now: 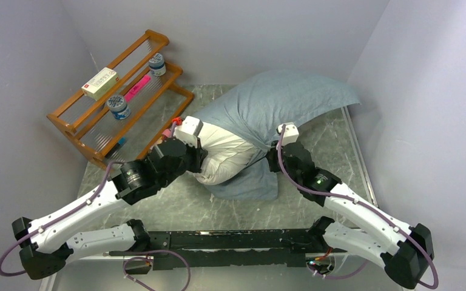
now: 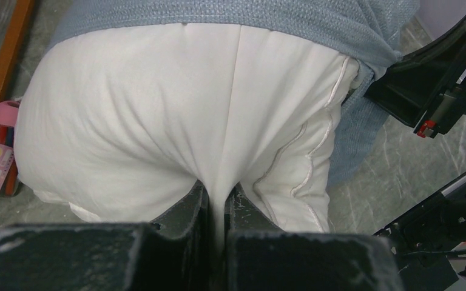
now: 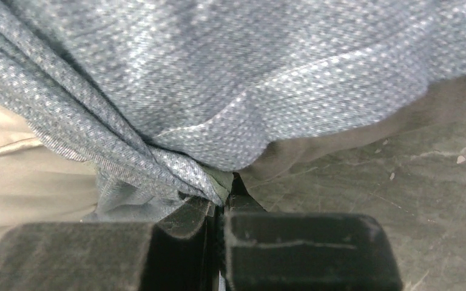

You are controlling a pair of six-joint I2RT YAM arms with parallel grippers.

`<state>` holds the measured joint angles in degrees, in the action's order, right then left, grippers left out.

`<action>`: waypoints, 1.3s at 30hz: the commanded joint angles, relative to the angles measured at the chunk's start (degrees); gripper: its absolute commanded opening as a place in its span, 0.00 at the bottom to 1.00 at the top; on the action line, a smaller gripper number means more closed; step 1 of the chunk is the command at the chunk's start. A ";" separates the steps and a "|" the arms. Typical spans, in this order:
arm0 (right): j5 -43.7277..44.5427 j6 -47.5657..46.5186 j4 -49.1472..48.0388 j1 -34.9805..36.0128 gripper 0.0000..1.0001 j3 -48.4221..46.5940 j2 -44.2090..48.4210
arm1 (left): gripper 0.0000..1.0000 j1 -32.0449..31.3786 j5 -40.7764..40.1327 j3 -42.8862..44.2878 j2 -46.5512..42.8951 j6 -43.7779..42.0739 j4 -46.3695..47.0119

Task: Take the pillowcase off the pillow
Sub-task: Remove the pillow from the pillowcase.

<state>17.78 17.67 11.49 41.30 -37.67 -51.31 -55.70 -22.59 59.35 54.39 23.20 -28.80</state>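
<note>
Looking through the left wrist camera, you get what the overhead view hides: your left gripper [image 2: 218, 193] is clamped on a fold of the white pillow [image 2: 145, 109]. The right wrist camera shows your right gripper [image 3: 223, 191] pinched shut on a bunched edge of the blue-grey pillowcase [image 3: 249, 66]. Overhead, the left arm reaches toward 2 o'clock and the right toward 10 o'clock, flanking the bundle mid-table [image 1: 176, 206]. The case covers the pillow's far half, and its bare white end points toward 7 o'clock.

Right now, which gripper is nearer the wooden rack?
Left. The left gripper pinches the white pillow right beside the wooden rack; the right gripper grips the blue-grey pillowcase across the pillow, away from it.
</note>
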 commanded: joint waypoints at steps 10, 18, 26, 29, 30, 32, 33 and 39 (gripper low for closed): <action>0.42 -1.17 -0.49 -4.67 0.03 -1.16 0.92 | 0.05 0.95 -1.30 -4.13 -5.71 -2.74 2.68; -6.58 -3.64 0.73 -4.65 0.22 -0.79 3.58 | 0.05 0.90 18.34 -13.96 -4.50 -1.90 17.28; -10.68 -6.97 5.41 -4.66 0.44 -4.77 5.64 | 0.22 0.95 18.96 -11.27 -5.38 -4.58 17.56; -11.74 -8.02 7.37 -4.66 0.51 -6.60 6.45 | 0.37 0.94 22.01 -8.91 -4.50 -5.30 17.70; -11.93 -8.35 7.92 -4.65 0.53 -7.12 6.83 | 0.41 0.95 22.95 -8.34 -4.29 -5.34 17.81; -12.63 -9.04 8.80 -4.67 0.58 -7.85 7.51 | 0.49 0.90 24.48 -7.36 -3.68 -5.29 17.82; -13.22 -9.57 9.25 -4.65 0.60 -8.12 7.89 | 0.53 0.94 25.45 -6.91 -3.41 -5.40 17.88; -15.94 -11.25 10.75 -4.65 0.70 -9.97 7.84 | 0.74 0.98 24.77 -5.13 -2.95 -5.26 16.95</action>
<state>4.67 8.56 22.70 36.77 -44.45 -43.79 -54.83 1.15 51.09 51.29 18.83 -14.22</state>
